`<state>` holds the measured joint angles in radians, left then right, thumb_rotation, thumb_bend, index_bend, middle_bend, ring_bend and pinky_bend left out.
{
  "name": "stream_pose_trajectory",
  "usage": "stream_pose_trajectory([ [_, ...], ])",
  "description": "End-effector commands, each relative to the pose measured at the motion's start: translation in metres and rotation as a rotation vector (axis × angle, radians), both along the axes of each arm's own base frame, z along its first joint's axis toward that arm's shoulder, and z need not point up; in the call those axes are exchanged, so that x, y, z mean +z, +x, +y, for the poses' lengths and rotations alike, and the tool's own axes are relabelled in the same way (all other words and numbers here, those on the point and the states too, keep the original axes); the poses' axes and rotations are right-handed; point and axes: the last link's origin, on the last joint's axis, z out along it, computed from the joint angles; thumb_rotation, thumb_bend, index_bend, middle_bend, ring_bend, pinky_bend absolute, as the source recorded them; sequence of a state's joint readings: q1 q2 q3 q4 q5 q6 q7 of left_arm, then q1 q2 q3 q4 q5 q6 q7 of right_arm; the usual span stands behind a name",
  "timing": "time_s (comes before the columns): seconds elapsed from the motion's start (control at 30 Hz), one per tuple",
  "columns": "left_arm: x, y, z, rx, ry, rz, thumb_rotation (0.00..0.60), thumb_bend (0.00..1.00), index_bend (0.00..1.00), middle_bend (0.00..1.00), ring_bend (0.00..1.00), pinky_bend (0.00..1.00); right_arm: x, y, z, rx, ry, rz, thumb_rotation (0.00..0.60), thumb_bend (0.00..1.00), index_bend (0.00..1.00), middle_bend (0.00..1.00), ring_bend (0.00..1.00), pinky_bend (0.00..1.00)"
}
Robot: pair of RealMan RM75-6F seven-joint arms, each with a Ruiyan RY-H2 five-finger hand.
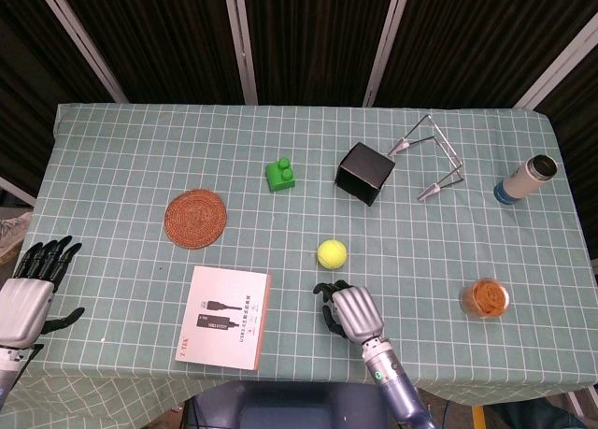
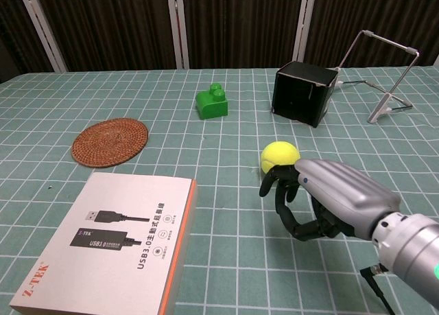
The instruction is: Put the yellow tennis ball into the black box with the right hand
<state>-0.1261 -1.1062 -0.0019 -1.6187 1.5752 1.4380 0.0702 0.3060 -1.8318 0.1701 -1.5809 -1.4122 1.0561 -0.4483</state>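
Note:
The yellow tennis ball (image 1: 332, 253) (image 2: 278, 155) lies on the green checked cloth near the table's middle. The black box (image 1: 364, 173) (image 2: 303, 92) stands behind it, tilted on its side. My right hand (image 1: 348, 312) (image 2: 328, 198) hovers just in front of the ball, fingers apart and curved toward it, holding nothing; its fingertips are close to the ball's near side. My left hand (image 1: 30, 289) hangs off the table's front left corner, fingers spread and empty.
A green toy brick (image 1: 279, 175), a round woven coaster (image 1: 196, 219) and a white USB cable box (image 1: 224, 317) lie to the left. A wire stand (image 1: 432, 158), a bottle (image 1: 525, 178) and an orange cup (image 1: 484, 298) are on the right.

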Motion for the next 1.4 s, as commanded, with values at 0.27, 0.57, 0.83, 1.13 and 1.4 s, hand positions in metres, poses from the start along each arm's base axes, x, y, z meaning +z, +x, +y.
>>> stream_pose_trajectory([
  [0.27, 0.000, -0.006, 0.005, 0.037, 0.005, 0.007, 0.600, 0.13, 0.00, 0.00, 0.00, 0.00, -0.016, -0.001, -0.020, -0.026, 0.030, 0.005, 0.600, 0.62, 0.35, 0.48, 0.38, 0.61],
  [0.57, 0.000, -0.007, 0.008, 0.054, 0.013, 0.007, 0.600, 0.14, 0.00, 0.00, 0.00, 0.00, -0.014, -0.001, -0.036, -0.029, 0.020, -0.008, 0.600, 0.62, 0.31, 0.48, 0.38, 0.61],
  [0.83, -0.001, -0.008, 0.010, 0.066, 0.013, 0.012, 0.600, 0.13, 0.00, 0.00, 0.00, 0.00, -0.011, -0.005, -0.045, -0.045, 0.024, -0.015, 0.600, 0.62, 0.23, 0.42, 0.38, 0.61],
  [1.13, -0.002, -0.009, 0.012, 0.076, 0.008, 0.010, 0.600, 0.14, 0.00, 0.00, 0.00, 0.00, -0.009, -0.011, -0.056, -0.081, 0.038, -0.034, 0.600, 0.62, 0.15, 0.36, 0.38, 0.62],
  [1.4, -0.002, -0.010, 0.011, 0.083, 0.006, 0.010, 0.600, 0.14, 0.00, 0.00, 0.00, 0.00, -0.008, -0.015, -0.066, -0.108, 0.048, -0.046, 0.600, 0.62, 0.15, 0.35, 0.37, 0.62],
])
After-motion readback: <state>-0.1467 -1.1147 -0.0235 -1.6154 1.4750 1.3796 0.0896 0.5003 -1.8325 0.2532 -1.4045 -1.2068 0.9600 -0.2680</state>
